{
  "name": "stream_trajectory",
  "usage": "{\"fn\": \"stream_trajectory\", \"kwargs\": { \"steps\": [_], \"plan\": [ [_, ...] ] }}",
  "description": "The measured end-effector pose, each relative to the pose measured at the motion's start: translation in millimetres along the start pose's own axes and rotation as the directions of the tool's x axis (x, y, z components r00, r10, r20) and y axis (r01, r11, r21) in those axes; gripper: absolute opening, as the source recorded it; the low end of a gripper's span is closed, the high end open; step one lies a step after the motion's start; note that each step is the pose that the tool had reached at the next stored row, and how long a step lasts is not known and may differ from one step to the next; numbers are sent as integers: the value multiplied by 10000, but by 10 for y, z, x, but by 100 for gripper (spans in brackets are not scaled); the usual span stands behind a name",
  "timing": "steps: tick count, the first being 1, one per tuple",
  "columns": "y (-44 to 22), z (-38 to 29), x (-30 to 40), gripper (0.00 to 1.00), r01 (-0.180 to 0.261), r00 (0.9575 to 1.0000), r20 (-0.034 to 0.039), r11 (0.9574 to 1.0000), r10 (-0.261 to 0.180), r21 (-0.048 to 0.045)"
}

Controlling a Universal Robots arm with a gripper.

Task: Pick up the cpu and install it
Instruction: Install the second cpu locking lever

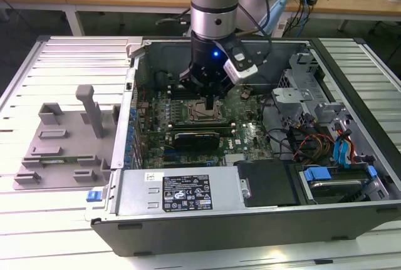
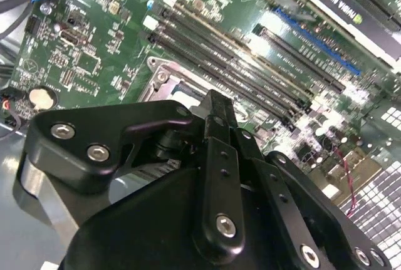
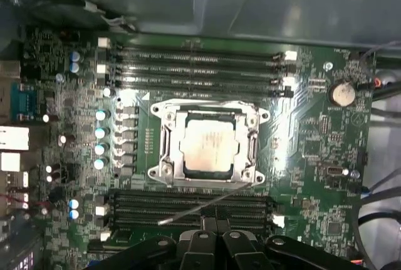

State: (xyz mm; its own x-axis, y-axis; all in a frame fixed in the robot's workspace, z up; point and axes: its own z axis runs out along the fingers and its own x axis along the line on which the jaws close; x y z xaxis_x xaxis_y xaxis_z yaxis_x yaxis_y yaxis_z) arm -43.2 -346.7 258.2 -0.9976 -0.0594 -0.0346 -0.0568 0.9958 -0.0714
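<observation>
Silver-topped cpu (image 3: 210, 146) sits in its socket (image 3: 164, 138), just beyond gripper (image 3: 216, 240)

The small, flat, square cpu with a pale silver-white metal top (image 3: 210, 143) lies level inside the metal-framed socket on the green motherboard. It sits squarely within the frame, its top face up, between two banks of dark memory slots.

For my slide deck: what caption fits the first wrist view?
Silver-topped square cpu seated in the metal-framed motherboard socket, black end effector hovering close above.
</observation>
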Motion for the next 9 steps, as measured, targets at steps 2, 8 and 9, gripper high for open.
{"fn": "stream_trajectory", "kwargs": {
  "steps": [2,8,9],
  "plan": [
    [-33,53,12,11,-2,10000,1,10000,2,-16],
    [-25,135,131,11,-3,10000,6,10000,3,-88],
    [-23,155,149,11,-5,10000,7,9999,5,-107]
  ]
}}
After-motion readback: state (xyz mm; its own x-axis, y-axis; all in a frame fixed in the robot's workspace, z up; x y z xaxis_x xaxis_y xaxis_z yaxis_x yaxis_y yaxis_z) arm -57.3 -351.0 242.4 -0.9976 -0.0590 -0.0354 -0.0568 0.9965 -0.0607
